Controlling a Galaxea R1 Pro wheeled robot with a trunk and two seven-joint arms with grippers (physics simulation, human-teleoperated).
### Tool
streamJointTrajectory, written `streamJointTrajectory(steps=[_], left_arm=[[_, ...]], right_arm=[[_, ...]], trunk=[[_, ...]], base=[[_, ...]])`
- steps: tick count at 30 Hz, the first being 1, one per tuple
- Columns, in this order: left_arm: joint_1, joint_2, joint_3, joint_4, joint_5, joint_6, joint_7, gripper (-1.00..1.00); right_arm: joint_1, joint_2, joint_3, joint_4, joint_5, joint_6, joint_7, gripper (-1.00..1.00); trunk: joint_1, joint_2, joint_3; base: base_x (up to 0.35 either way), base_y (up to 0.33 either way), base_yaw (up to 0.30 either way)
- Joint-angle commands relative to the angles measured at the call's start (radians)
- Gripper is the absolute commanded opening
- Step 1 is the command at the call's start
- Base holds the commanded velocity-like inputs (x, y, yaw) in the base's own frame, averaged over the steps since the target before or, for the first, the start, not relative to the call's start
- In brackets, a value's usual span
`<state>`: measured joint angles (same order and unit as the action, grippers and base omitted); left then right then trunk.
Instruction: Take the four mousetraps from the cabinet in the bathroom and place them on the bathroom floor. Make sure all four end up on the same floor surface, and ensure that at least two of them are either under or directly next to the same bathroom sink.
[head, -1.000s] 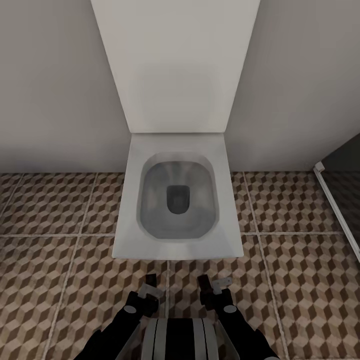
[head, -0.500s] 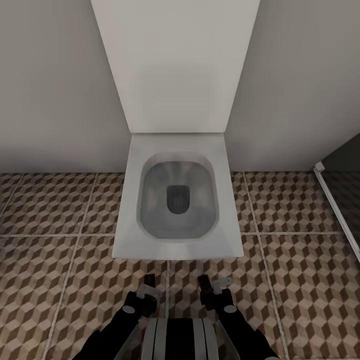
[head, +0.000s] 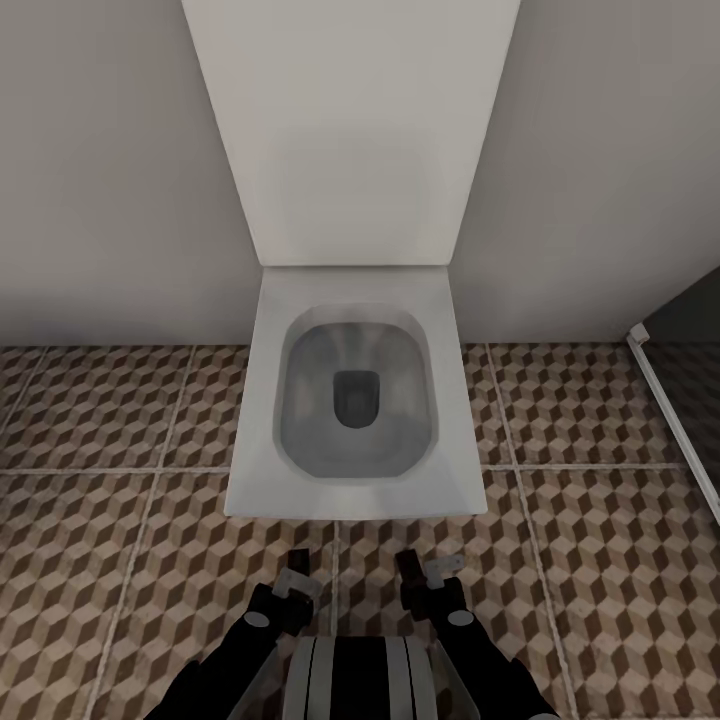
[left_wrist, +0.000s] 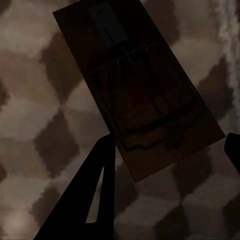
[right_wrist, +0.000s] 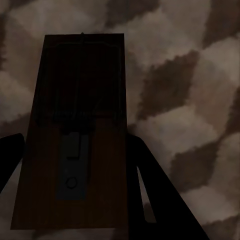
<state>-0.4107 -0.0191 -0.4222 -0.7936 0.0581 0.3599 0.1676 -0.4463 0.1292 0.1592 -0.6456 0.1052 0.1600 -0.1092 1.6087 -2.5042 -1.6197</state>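
A brown wooden mousetrap (left_wrist: 145, 95) with dark wire sits between the fingers of my left gripper (left_wrist: 167, 155), which is shut on it above the cube-patterned bathroom floor (left_wrist: 35, 125). A second mousetrap (right_wrist: 80, 125) is held the same way in my right gripper (right_wrist: 75, 165). In the head view the left gripper (head: 298, 572) and the right gripper (head: 420, 572) hang low over the bathroom floor (head: 100, 420), just in front of the toilet. The cabinet and the sink are out of view.
A white square toilet (head: 355, 500) with its lid up stands straight ahead against a pale wall (head: 100, 200). A dark glass panel with a white frame (head: 660, 390) runs along the right edge. Open tiles lie on both sides of the toilet.
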Motion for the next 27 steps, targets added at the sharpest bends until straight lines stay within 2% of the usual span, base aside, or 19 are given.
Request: streamJointTrajectory(steps=[1, 7, 8, 27], left_arm=[[0.0, 0.001, -0.004, -0.001, 0.005, 0.005, 0.009, -1.0], [0.0, 0.001, -0.004, -0.001, 0.005, 0.005, 0.009, -1.0], [0.0, 0.001, -0.004, -0.001, 0.005, 0.005, 0.009, -1.0], [0.0, 0.001, -0.005, -0.001, 0.005, 0.005, 0.009, -1.0]], right_arm=[[0.0, 0.0, 0.003, -0.002, 0.008, 0.008, -0.007, -1.0], [0.0, 0.0, 0.003, -0.002, 0.008, 0.007, -0.007, -1.0], [0.0, 0.0, 0.003, -0.002, 0.008, 0.007, -0.007, 1.0], [0.0, 0.001, 0.005, -0.002, 0.011, 0.007, -0.007, 1.0]], trunk=[[0.0, 0.0, -0.001], [0.0, 0.0, -0.001], [0.0, 0.0, -0.001], [0.0, 0.0, -0.001]], base=[[0.0, 0.0, 0.0], [0.0, 0.0, 0.0], [0.0, 0.0, 0.0], [0.0, 0.0, 0.0]])
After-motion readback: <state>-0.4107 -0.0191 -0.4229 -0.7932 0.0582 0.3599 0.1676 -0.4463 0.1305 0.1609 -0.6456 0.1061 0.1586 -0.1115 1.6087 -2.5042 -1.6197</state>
